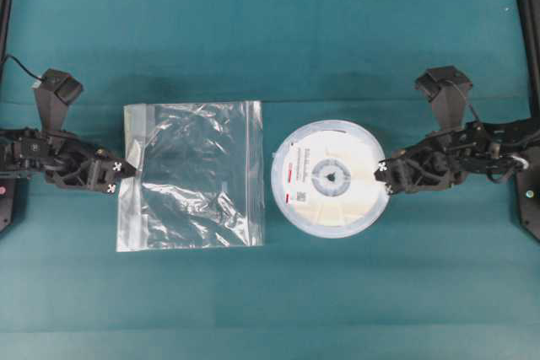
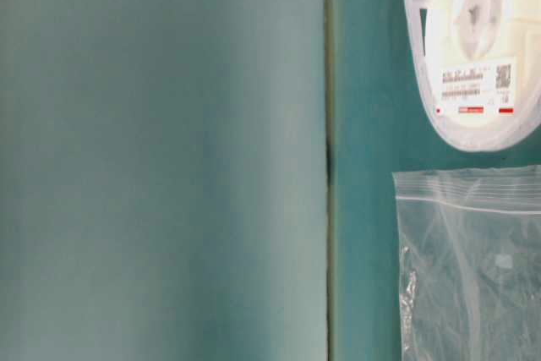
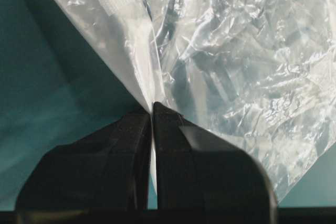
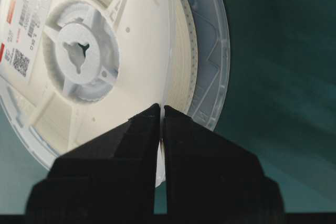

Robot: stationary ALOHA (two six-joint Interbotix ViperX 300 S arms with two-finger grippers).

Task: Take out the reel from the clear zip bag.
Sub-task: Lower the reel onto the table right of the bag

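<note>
Black jaws pinching crinkly clear zip bag [image 1: 194, 176]; other jaws clamped on round ribbed white reel [image 1: 331, 177] rim.

A flat, round, white-translucent plastic reel [image 2: 473, 48] lies at the upper right of the table-level view, cut off by the top and right edges. Its pale central hub [image 2: 478, 8] sits inside a cream inner ring, and a white label [image 2: 478, 86] with small dark print, a square code and red marks faces the lower rim. Below it, apart from the reel, a transparent crinkly plastic zip bag [image 2: 469, 268] rests on the teal desk [image 2: 363, 166], its whitish zip strip [image 2: 465, 200] along the near-reel edge. A blurred grey-green surface [image 2: 161, 158], possibly a wall or panel, fills the left.
</note>
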